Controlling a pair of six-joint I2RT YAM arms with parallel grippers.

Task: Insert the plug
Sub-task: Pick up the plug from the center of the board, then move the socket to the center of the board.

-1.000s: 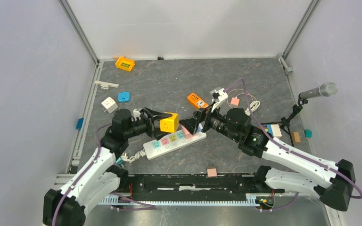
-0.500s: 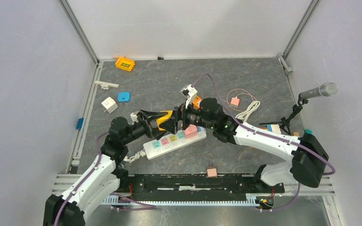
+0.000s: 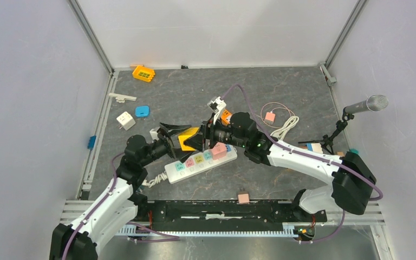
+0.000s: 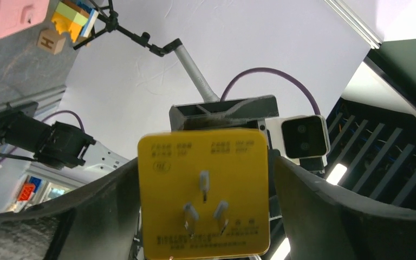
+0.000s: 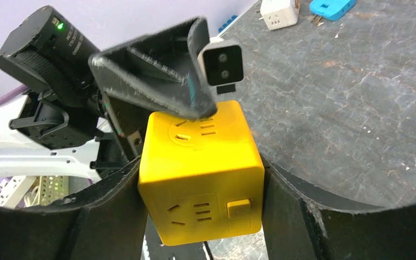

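Left gripper has its fingers close on either side of the yellow cube plug, held up mid-table just on the far side of the power strip. Pinching or loose, I can't tell. Right gripper is clamped on its side faces. It looks like light, rigid, slick plastic, so grip the flat faces and keep the prongs clear.

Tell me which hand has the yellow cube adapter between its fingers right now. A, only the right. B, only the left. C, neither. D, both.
D: the left wrist view shows the yellow cube adapter, prong face to the camera, between the fingers of the left hand, and the right wrist view shows it between the fingers of the right hand as well.
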